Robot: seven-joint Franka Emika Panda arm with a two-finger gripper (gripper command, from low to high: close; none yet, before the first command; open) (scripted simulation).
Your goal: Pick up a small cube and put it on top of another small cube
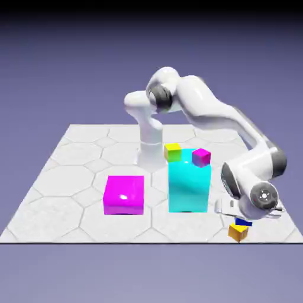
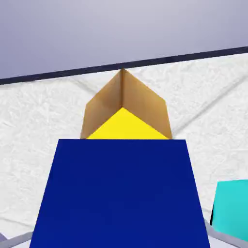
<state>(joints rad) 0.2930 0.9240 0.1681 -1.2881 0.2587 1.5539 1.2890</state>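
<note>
Exterior view: hand (image 1: 239, 219) low near the bench's (image 1: 71, 177) front edge at the exterior view's right, clamped on the blue cube (image 1: 242, 222). Blue cube just above the orange-yellow cube (image 1: 238, 232), which sits on the bench; contact between the two impossible to tell. Tall cyan block (image 1: 189, 188) near the middle, carrying a tiny magenta cube (image 1: 201, 156) on top, with a yellow-green cube (image 1: 173, 152) also on top. Large magenta block (image 1: 123, 195) well apart toward the exterior view's left.

Hand view: blue cube (image 2: 121, 193) filling the lower frame, held; fingertips hidden behind it. Orange-yellow cube (image 2: 125, 114) just beyond, corner-on. Sliver of the cyan block (image 2: 231, 208) at lower right.
</note>
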